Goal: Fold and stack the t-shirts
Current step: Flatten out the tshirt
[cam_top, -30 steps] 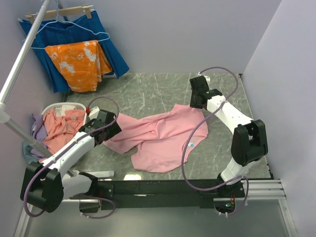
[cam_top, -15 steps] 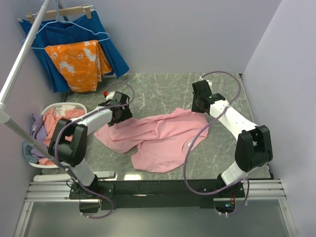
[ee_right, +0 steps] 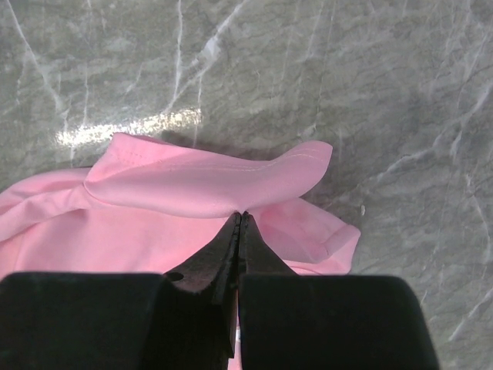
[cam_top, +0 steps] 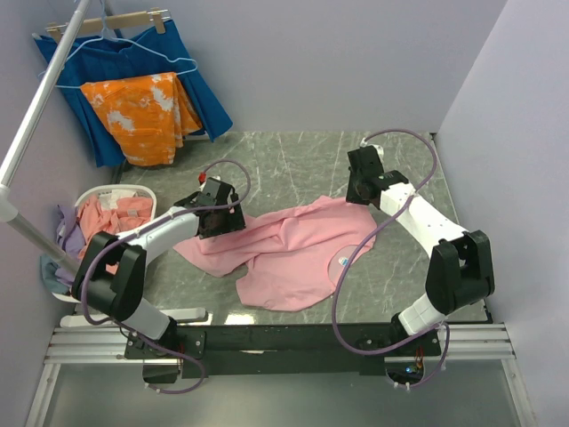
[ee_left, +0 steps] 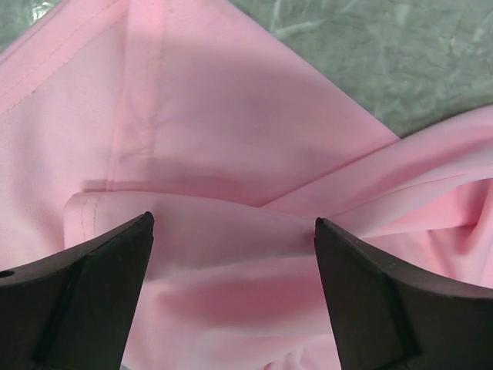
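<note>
One light pink cotton t-shirt [cam_top: 284,253] in play, sprawled unfolded and rumpled across the middle of the grey-green marbled table [cam_top: 293,160], sleeves and body twisted over one another. Lies on the stone throughout, save one small raised flap at its far right corner.

Just changed: arrival of the left gripper [cam_top: 218,218] from the basket side within the last second, now poised directly above the shirt's left end. Fingers spread wide, with nothing between them and only pink cloth below the gap in the wrist view. Hardly any shift at the right gripper [cam_top: 360,189], its fingers pressed together at the near edge of that raised flap. Cannot tell whether a layer is nipped there. Reads as a reach to grasp on the left, with spreading the shirt flat as the likely step in hand. No fold made yet, no stack begun.

Soft, matte knit with double-stitched hems showing as pale ridges. Broad rounded creases rather than sharp ones, so probably quick to slide and drape when tugged. Hard, polished, white-veined tabletop beneath, streaked with glare.

Further out: white plastic laundry basket [cam_top: 116,189] at the left edge, heaped with limp, tangled shirts, salmon-pink [cam_top: 111,227] and lilac [cam_top: 64,222]. Beyond it, orange cloth with white blotches [cam_top: 142,116] over dark blue pleated cloth [cam_top: 200,89], hanging in the back left corner.
</note>
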### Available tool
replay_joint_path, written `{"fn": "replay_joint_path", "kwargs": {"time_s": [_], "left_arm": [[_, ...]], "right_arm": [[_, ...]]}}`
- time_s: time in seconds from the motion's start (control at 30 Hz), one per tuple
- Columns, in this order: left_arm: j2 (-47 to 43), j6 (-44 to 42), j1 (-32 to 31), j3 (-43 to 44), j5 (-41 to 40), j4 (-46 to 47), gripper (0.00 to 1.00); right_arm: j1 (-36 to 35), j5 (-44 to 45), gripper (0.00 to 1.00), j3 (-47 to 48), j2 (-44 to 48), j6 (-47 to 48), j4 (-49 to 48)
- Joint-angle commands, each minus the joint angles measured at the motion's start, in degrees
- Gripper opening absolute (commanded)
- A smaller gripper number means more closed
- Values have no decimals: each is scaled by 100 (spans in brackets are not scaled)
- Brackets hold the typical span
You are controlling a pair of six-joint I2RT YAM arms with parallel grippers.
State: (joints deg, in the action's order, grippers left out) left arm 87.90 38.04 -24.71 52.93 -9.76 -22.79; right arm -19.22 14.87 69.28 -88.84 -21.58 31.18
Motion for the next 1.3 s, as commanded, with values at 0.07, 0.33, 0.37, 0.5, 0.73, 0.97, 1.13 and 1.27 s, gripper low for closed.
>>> {"fn": "replay_joint_path", "kwargs": {"time_s": [0.07, 0.33, 0.37, 0.5, 0.73, 0.97, 1.13, 1.27], "left_arm": [[218, -333, -43, -2, 273, 143, 88], [790, -341, -174, 86, 229, 99, 44], [808, -341, -209, 95, 246, 90, 36], [581, -350, -271, 95, 168, 46, 1], [-184, -517, -280, 692, -429, -753, 15], [-467, -614, -263, 895, -606, -903, 14], [-265, -587, -263, 711, -387, -728, 27], [95, -552, -263, 649, -220, -543, 35]], "right_arm": [[41, 7, 0, -116, 218, -4, -50], [41, 121, 0, -169, 341, 14, -6], [50, 130, 0, -169, 349, 14, 11], [42, 217, 0, -160, 402, 23, 46], [42, 454, 1, -28, 569, 84, 160], [59, 403, 0, -89, 587, 67, 152], [50, 411, 0, -125, 622, 93, 143], [50, 402, 0, -116, 569, 111, 134]]}}
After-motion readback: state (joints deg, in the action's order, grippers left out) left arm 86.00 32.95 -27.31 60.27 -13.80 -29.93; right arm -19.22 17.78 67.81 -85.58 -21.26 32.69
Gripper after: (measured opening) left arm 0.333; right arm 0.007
